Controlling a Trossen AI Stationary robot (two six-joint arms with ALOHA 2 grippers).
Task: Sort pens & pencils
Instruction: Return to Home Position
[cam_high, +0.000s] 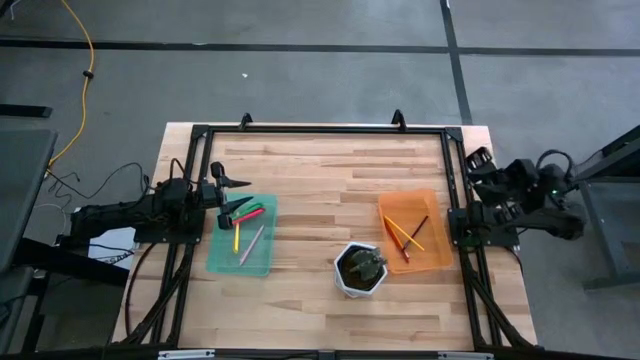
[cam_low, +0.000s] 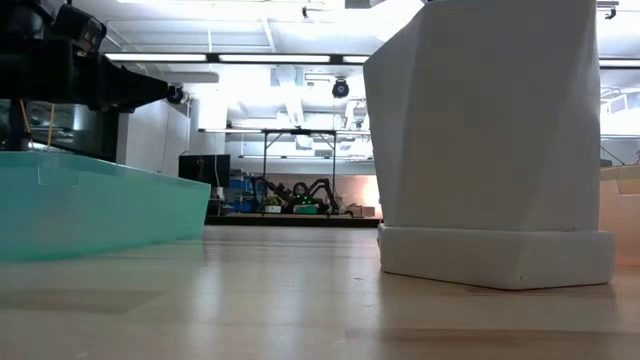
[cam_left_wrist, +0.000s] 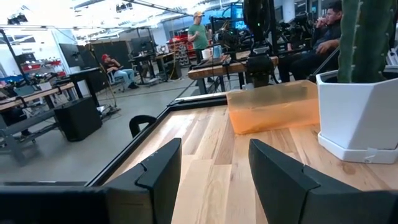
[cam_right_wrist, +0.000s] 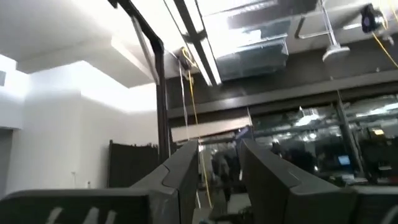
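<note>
DESK: What is shown on the worktop (cam_high: 320, 165)?

FLOOR: The sorting appears to be finished. The pens (cam_high: 248, 216), pink, green, yellow and grey, are seen lying in the teal bin (cam_high: 225, 264) at the left. The pencils (cam_high: 408, 240), three thin sticks, are gathered in the orange bin (cam_high: 432, 205) at the right. A white pot (cam_high: 358, 288) with a cactus (cam_high: 362, 266) is set between the bins, toward the near side.

DESK: And the arms?

FLOOR: The left end effector (cam_left_wrist: 215, 146) is held over the far-left corner of the teal bin, fingers partly open, nothing gripped. The right end effector (cam_right_wrist: 219, 146) is seen folded beyond the worktop's right edge and aimed up at the ceiling. A clear gap is seen between its fingers, and nothing is held there either.

DESK: What could go wrong from here?

FLOOR: Only the retreat is judged to be left. The left fingers are carried well above the teal bin's far wall. If the arm were lowered while being drawn back, the rim could be caught, the bin dragged or tipped, and the pens spilled. The pot is thought to be well out of that path. Little risk is seen on the right, where the orange bin lies well below the raised fingers.

DESK: Any brand or label to be quoted?

FLOOR: None can be read. No writing is made out on the bins, the pot or the arms.
</note>
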